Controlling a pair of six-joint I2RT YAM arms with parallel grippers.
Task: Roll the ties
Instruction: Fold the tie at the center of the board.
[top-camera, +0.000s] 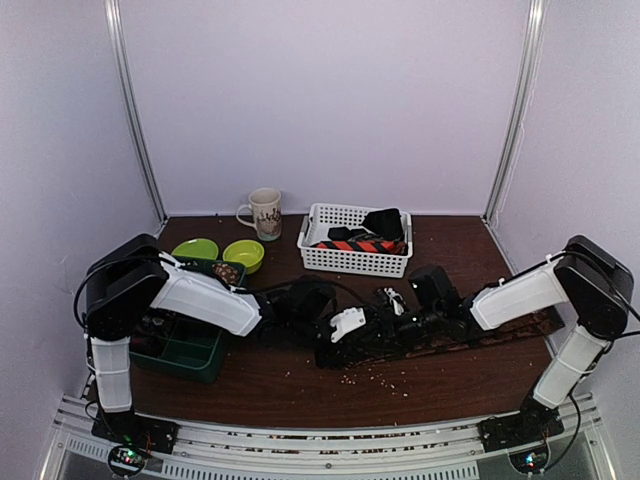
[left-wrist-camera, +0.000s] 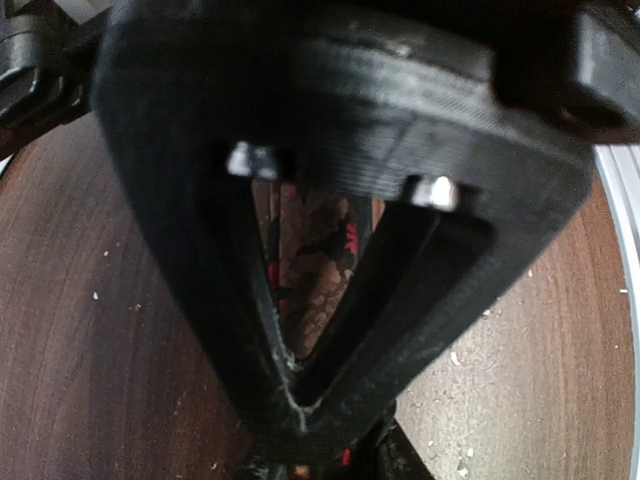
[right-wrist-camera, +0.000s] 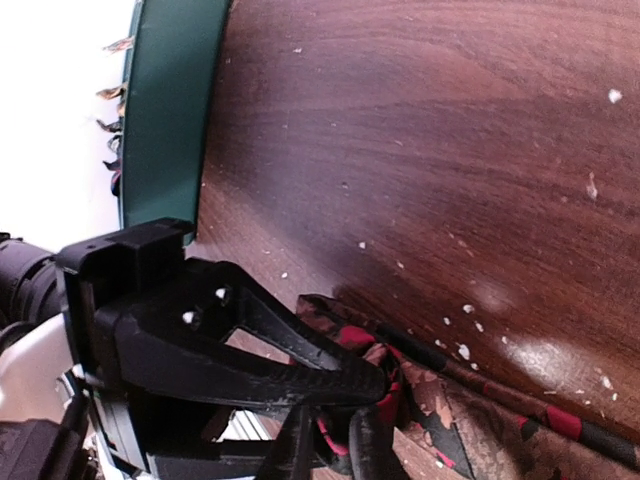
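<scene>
Left gripper (right-wrist-camera: 372, 385), closed to a point, pinches the folded end of the brown-and-red tie (right-wrist-camera: 480, 425), which trails away from its tips across the table (right-wrist-camera: 400, 120). Right gripper (top-camera: 402, 318) crowds just beside it, mostly hidden; whether it grips cannot be told.

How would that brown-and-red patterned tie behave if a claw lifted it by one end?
Probably floppy: the tie lies flat on the table and crumples at its end. Likely light, being thin fabric. It should drape and drag rather than roll or tip.
</scene>
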